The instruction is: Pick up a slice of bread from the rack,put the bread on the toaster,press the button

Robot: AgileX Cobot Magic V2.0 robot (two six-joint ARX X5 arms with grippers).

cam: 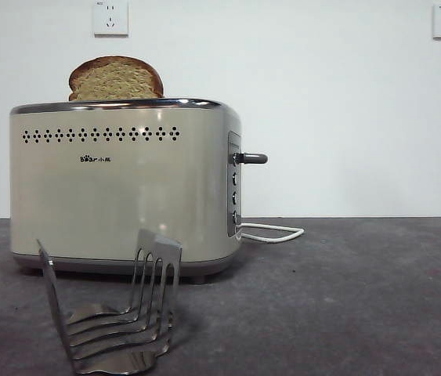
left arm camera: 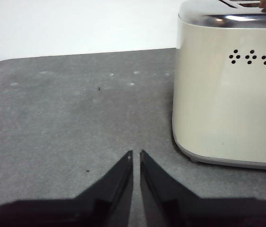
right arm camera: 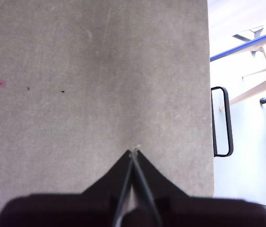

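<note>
The slice of bread (cam: 115, 79) stands in the toaster (cam: 122, 188) — the rack (cam: 114, 317) in front.

the left gripper (left arm camera: 136, 153) shows as two matte black jaws, each a flat wedge tapering to a thin pointed tip, widening into a broad dark base. the right gripper (right arm camera: 133, 152) has the same black wedge-shaped jaws, with paler grey inner edges along the seam and a small light speck at the tips.

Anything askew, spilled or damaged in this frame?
Nothing stands out. The slice of bread sits upright in the toaster, the rack stands empty in front, and the button looks intact.
</note>
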